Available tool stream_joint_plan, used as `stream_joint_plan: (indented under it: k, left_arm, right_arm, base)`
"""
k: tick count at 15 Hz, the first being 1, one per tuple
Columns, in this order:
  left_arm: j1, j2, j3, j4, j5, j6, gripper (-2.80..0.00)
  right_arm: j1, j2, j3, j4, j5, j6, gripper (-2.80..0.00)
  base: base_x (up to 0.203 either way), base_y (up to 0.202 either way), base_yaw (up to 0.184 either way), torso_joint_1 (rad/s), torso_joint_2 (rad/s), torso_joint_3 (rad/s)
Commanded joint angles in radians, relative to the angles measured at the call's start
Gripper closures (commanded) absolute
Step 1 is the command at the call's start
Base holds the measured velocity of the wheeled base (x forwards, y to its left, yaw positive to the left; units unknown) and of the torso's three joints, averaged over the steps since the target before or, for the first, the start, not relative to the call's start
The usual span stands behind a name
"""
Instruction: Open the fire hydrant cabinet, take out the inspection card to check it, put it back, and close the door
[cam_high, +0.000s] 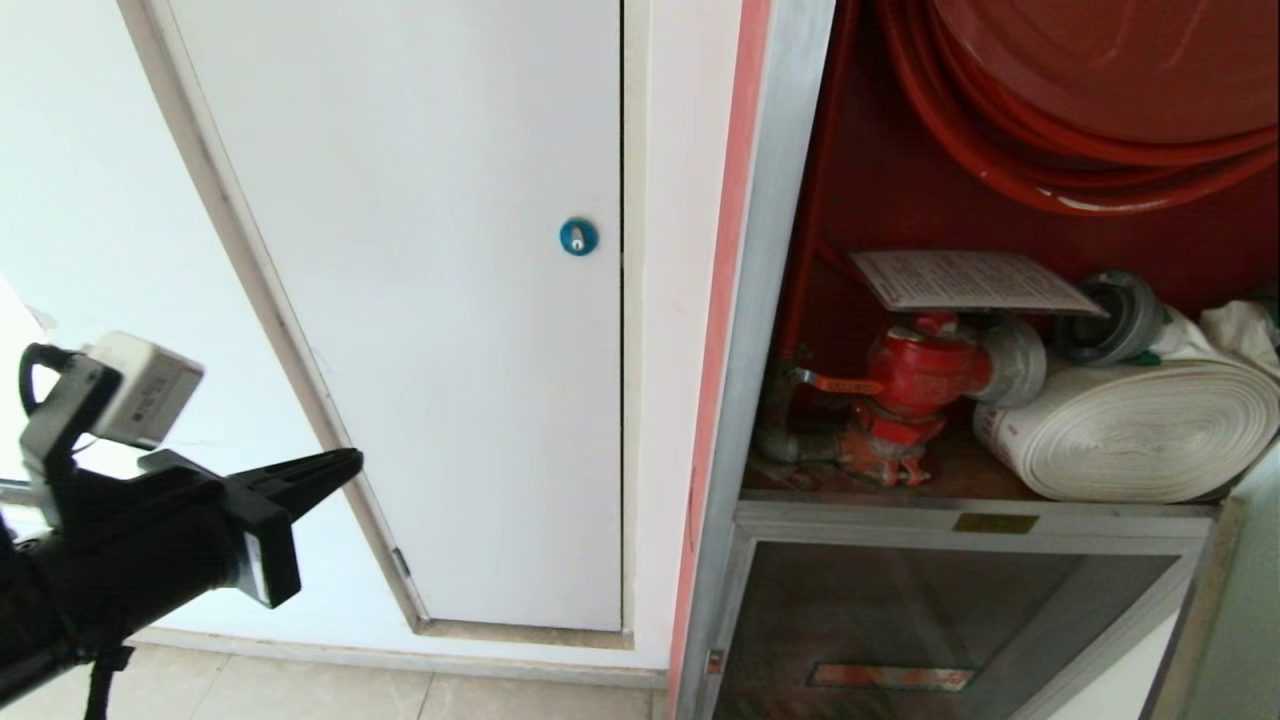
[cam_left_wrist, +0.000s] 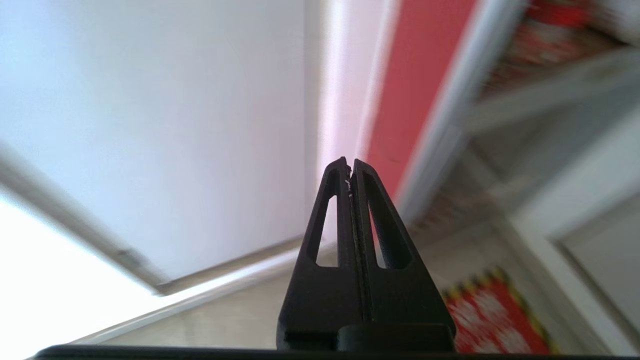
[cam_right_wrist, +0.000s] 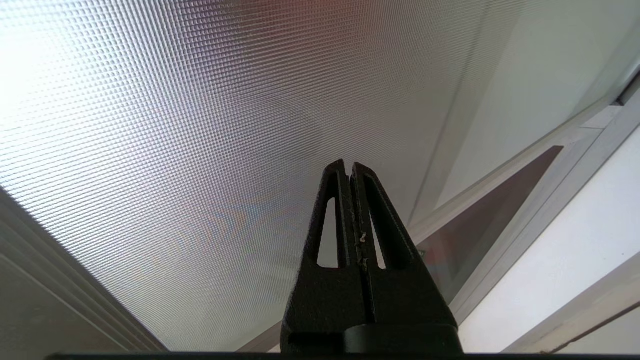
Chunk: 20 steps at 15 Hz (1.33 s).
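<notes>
The fire hydrant cabinet (cam_high: 770, 300) stands open on the right, red inside, with a red hose reel (cam_high: 1100, 90), a red valve (cam_high: 915, 385) and a white rolled hose (cam_high: 1140, 425). The inspection card (cam_high: 970, 282), white and densely printed, lies flat on top of the valve. A silver-framed pale edge (cam_high: 1215, 600) at the lower right looks like the open door. My left gripper (cam_high: 345, 462) (cam_left_wrist: 350, 162) is shut and empty, low at the left, far from the cabinet. My right gripper (cam_right_wrist: 349, 165) is shut and empty, facing a textured pane (cam_right_wrist: 175, 125); it is outside the head view.
A plain white panel with a round blue lock (cam_high: 578, 236) fills the wall left of the cabinet. Below the open compartment is a smaller glass panel (cam_high: 930, 620) with a red label. Beige floor tiles (cam_high: 300, 690) run along the wall's base.
</notes>
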<state>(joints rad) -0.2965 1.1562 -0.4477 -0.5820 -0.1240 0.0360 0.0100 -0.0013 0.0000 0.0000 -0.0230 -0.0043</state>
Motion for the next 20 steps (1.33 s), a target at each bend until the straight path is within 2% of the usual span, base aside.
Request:
stream_joint_plan:
  k: [1, 3, 6, 7, 9, 10, 11, 13, 14, 17, 20]
  left_arm:
    - [0.028, -0.147, 0.041, -0.002, 0.089, 0.019, 0.00]
    - [0.073, -0.284, 0.079, 0.011, 0.162, 0.077, 0.00]
    - [0.134, -0.468, 0.078, 0.098, 0.286, 0.138, 0.00]
    - [0.142, -0.512, 0.072, 0.115, 0.336, 0.153, 0.00]
    - [0.151, -0.616, 0.072, 0.128, 0.496, 0.243, 0.00]
    - [0.158, -0.664, 0.067, 0.134, 0.552, 0.274, 0.00]
    - [0.180, -0.699, 0.056, 0.139, 0.574, 0.290, 0.00]
    - [0.285, -0.764, 0.040, 0.185, 0.585, 0.320, 0.00]
    - [0.313, -0.803, 0.040, 0.206, 0.575, 0.326, 0.00]
    - [0.331, -0.903, 0.088, 0.225, 0.537, 0.327, 0.00]
    - [0.316, -0.993, 0.197, 0.219, 0.442, 0.293, 0.00]
  right_arm:
    - [-0.001, -0.002, 0.000, 0.000, 0.000, 0.000, 0.00]
    - [0.001, -0.002, 0.000, 0.000, 0.000, 0.000, 0.00]
    - [-0.001, -0.002, 0.000, 0.000, 0.000, 0.000, 0.00]
    - [0.000, -0.001, 0.000, 0.000, 0.000, 0.000, 0.00]
    - [0.001, -0.002, 0.000, 0.000, 0.000, 0.000, 0.00]
    - [0.001, -0.002, -0.001, 0.000, 0.000, 0.000, 0.00]
    - [0.001, 0.000, 0.000, 0.000, 0.000, 0.000, 0.00]
    - [-0.001, -0.002, 0.000, 0.000, 0.000, 0.000, 0.00]
    - [0.001, -0.002, 0.000, 0.000, 0.000, 0.000, 0.00]
    - [-0.001, -0.002, 0.000, 0.000, 0.000, 0.000, 0.00]
    - [-0.001, -0.002, 0.000, 0.000, 0.000, 0.000, 0.00]
  base:
    - [0.000, 0.000, 0.000, 0.000, 0.00, 0.000]
    - [0.000, 0.000, 0.000, 0.000, 0.00, 0.000]
    - [0.000, 0.000, 0.000, 0.000, 0.00, 0.000]
    - [0.000, 0.000, 0.000, 0.000, 0.00, 0.000]
    - [0.000, 0.000, 0.000, 0.000, 0.00, 0.000]
    - [0.000, 0.000, 0.000, 0.000, 0.00, 0.000]
    - [0.000, 0.000, 0.000, 0.000, 0.00, 0.000]
    - [0.000, 0.000, 0.000, 0.000, 0.00, 0.000]
    - [0.000, 0.000, 0.000, 0.000, 0.00, 0.000]
    - [0.000, 0.000, 0.000, 0.000, 0.00, 0.000]
    - [0.000, 0.000, 0.000, 0.000, 0.00, 0.000]
